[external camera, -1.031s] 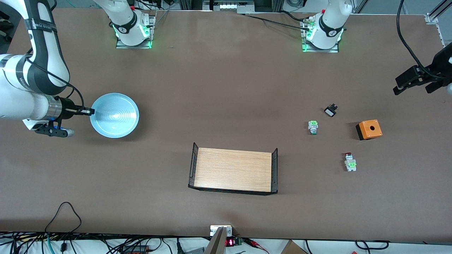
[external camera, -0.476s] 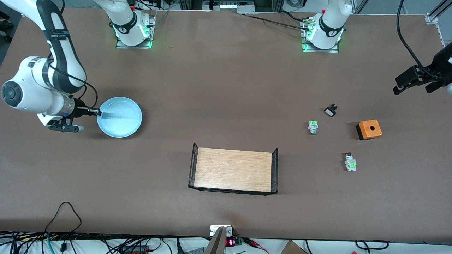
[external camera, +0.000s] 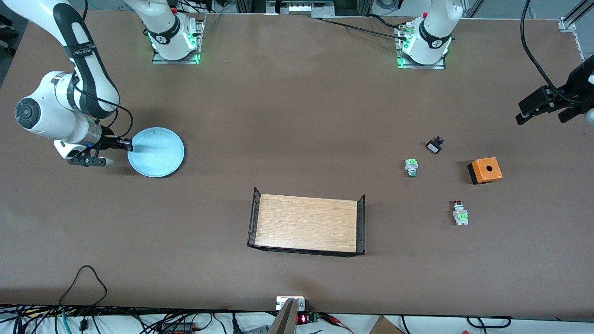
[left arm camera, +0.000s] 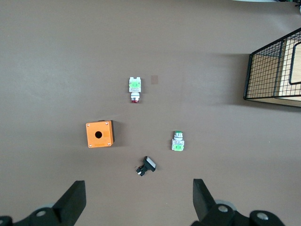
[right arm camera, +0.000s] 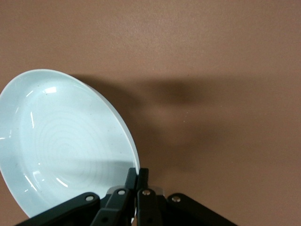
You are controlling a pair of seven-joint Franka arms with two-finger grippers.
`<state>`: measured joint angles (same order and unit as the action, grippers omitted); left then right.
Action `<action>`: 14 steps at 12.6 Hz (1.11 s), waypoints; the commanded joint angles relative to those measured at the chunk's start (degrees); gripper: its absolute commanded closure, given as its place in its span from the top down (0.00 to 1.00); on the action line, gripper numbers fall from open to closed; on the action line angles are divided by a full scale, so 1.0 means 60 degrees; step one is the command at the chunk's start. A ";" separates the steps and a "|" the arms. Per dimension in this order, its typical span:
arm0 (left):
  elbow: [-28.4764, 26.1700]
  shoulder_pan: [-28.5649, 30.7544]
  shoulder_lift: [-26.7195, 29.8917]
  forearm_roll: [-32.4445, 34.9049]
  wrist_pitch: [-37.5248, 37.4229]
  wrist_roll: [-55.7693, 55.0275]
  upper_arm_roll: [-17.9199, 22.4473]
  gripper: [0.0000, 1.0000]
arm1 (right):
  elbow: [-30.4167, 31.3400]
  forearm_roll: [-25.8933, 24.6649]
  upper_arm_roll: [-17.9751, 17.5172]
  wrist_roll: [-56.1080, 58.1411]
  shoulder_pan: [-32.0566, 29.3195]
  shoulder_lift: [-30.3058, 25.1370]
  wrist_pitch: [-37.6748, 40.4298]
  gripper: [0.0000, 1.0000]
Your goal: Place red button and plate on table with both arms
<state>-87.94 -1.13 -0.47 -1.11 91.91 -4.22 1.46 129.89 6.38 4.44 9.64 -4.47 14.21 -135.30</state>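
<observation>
The light blue plate (external camera: 158,153) is at the right arm's end of the table (external camera: 297,116). My right gripper (external camera: 128,145) is shut on its rim and holds it low and slightly tilted; the right wrist view shows the plate (right arm camera: 61,141) and the shut gripper (right arm camera: 138,178). Whether the plate touches the table I cannot tell. The red button (external camera: 460,213) lies on the table toward the left arm's end and shows in the left wrist view (left arm camera: 135,88). My left gripper (external camera: 540,107) is open and empty, up over that end of the table (left arm camera: 136,202).
A green-and-silver button (external camera: 411,167), a small black switch (external camera: 434,145) and an orange box with a hole (external camera: 485,170) lie close to the red button. A wooden tray with black wire ends (external camera: 306,223) stands mid-table, nearer the camera. Cables run along the front edge.
My right arm has lowered the plate toward the table and shifted it slightly toward the table's middle. The left arm has not moved.
</observation>
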 commanded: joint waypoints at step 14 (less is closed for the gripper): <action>0.0240 -0.0045 0.0137 0.0258 -0.0127 -0.0117 -0.0140 1.00 | -0.3657 -0.0081 -0.0785 -0.1284 0.0041 -0.0391 0.4002 1.00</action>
<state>-87.75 -1.55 -0.38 -1.11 91.86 -4.22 0.82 112.68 6.43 0.21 3.01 -4.32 11.07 -115.65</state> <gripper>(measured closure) 0.000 0.000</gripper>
